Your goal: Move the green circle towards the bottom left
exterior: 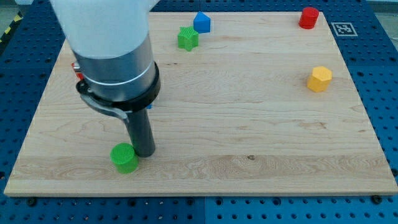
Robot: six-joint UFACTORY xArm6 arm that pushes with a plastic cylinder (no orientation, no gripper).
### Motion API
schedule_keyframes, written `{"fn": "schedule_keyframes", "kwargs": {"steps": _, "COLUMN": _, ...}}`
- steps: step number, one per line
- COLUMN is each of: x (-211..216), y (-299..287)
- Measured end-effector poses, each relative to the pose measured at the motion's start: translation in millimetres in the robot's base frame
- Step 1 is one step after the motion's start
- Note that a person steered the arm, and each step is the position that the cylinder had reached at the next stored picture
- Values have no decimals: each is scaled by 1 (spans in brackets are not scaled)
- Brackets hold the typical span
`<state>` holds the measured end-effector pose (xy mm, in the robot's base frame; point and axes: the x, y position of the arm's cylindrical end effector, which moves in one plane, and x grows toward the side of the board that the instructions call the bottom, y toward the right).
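Observation:
The green circle (124, 157) is a short green cylinder lying near the bottom left of the wooden board (249, 124). My tip (144, 152) is the lower end of the dark rod. It stands on the board right next to the green circle, on its right and slightly above, touching or nearly touching it. The arm's large grey and white body hangs above at the view's upper left and hides part of the board behind it.
A green star-shaped block (188, 38) and a blue block (202, 22) sit together at the top middle. A red cylinder (308, 17) is at the top right. A yellow hexagon block (319, 79) is at the right. A small blue bit (150, 106) peeks out beside the arm's body.

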<state>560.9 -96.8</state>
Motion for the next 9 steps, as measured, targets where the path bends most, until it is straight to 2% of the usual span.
{"fn": "schedule_keyframes", "kwargs": {"steps": 6, "x": 42, "y": 0}}
{"fn": "schedule_keyframes", "kwargs": {"steps": 9, "x": 26, "y": 0}}
